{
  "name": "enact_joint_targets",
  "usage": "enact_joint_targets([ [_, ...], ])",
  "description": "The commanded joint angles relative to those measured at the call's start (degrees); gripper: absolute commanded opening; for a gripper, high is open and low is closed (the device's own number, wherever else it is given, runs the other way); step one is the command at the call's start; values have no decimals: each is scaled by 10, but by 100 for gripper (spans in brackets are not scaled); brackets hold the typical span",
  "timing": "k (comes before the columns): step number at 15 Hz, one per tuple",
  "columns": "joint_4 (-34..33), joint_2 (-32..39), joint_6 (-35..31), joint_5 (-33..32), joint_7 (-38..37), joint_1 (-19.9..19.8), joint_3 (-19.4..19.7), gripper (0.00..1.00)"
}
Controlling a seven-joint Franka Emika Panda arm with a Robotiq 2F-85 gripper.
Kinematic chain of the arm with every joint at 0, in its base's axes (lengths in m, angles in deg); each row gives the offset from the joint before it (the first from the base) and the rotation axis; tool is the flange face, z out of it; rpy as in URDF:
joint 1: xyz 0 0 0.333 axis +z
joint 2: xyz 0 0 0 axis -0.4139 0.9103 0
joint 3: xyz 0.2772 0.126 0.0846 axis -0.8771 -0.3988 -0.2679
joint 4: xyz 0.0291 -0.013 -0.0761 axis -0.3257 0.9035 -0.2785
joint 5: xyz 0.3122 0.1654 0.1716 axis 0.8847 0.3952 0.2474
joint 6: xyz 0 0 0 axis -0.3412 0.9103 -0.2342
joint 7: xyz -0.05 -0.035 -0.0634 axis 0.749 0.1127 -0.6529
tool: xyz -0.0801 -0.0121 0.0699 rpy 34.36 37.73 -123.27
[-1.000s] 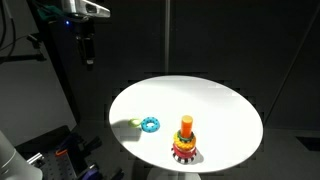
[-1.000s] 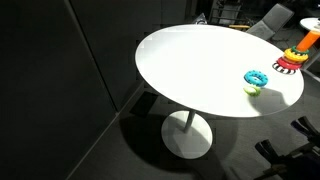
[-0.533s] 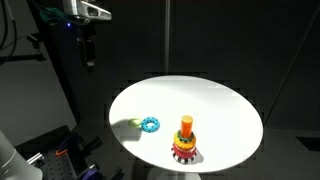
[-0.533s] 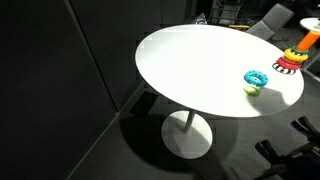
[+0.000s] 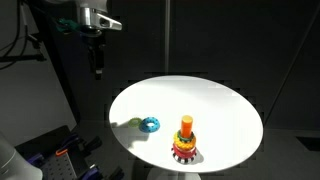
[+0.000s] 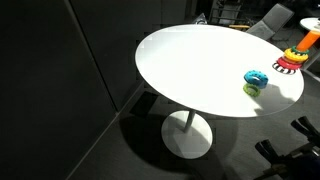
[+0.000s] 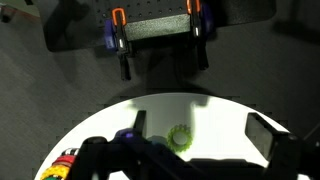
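blue ring (image 5: 151,124): flat on the table (image 5: 215,105), near its rim on the arm's side; glossy plastic hoop with a toothed edge.
green ring (image 7: 181,136): just beside the blue ring, closer to the table rim; ribbed plastic too. We can't tell if they touch.
gripper (image 5: 97,72): high above the table edge, well apart from both rings; jaws spread wide in the wrist view, nothing held.
step: we read this as free-air approach, no contact.
reach for a ring would need: a long descent, centring over one hoop, fingers straddling its band.
stacker (image 5: 185,145): striped cone of rings with an orange top, near the rim of the table.
table: round, smooth, matte white, on a single pedestal (image 6: 188,135).
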Motion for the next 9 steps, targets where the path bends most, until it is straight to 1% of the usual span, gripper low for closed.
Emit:
enact_joint_targets([
  [1, -24, 65, -31, -1, -4, -10, 14, 100],
  [6, -16, 127, -141, -5, -9, -16, 22, 100],
  [9, -20, 160, -191, -8, -13, -18, 26, 100],
])
